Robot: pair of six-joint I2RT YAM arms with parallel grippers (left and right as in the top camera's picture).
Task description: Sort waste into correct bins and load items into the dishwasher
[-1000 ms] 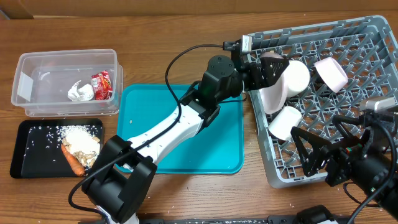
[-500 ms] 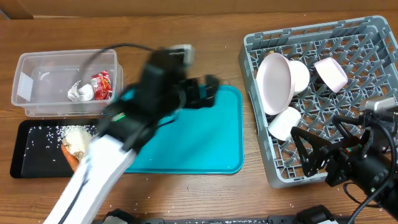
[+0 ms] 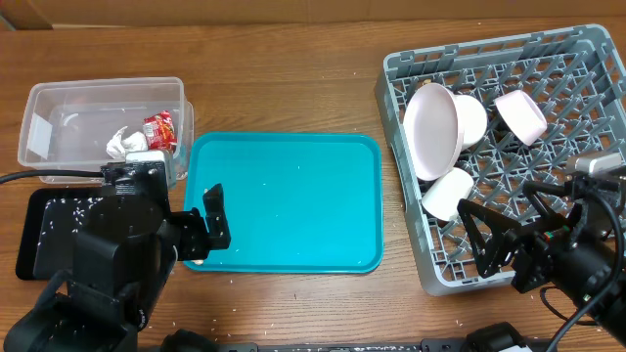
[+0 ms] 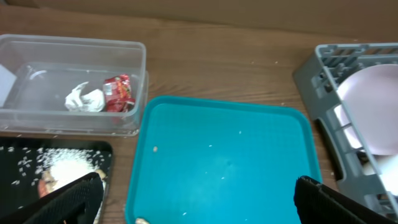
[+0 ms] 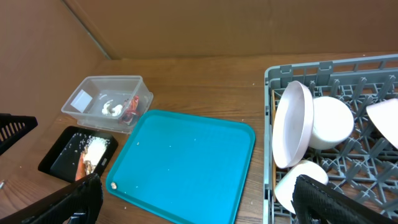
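1. The left pincer (image 4: 198, 182) is spread wide and grips nothing. It hangs over the near-left part of the counter (image 3: 293, 88), where the black tray meets the teal tray.
2. The right pincer (image 5: 198, 180) is also spread wide and empty. It hovers at the counter's near-right corner, over the near side of the grey rack (image 3: 577, 59).
3. The clear tub (image 3: 59, 108) sits toward the far-left corner of the counter. Inside it, at its right end, the red wrapper (image 3: 161, 132) and the white tissue (image 3: 122, 145) lie touching each other.
4. The black tray (image 3: 39, 244) lies along the counter's left edge, just on the near side of the tub. It holds a heap of rice (image 4: 65, 165) with loose grains scattered around it, and the carrot (image 5: 79, 167) lies beside the heap. In the overhead view the left arm hides the tray's right part.
5. The teal tray (image 3: 293, 196) lies flat in the middle of the counter, between the bins and the rack. It carries a few specks and a small beige bit (image 5: 114, 185) at its near-left corner.
6. The rack fills the right edge of the counter. The large plate (image 3: 435, 127) stands on edge at the rack's left side.
   - A white bowl (image 3: 472, 119) rests against its right face.
   - A white cup (image 3: 448, 193) lies just nearer than the plate.
   - The pinkish bowl (image 3: 521, 112) sits tilted to the right of them.
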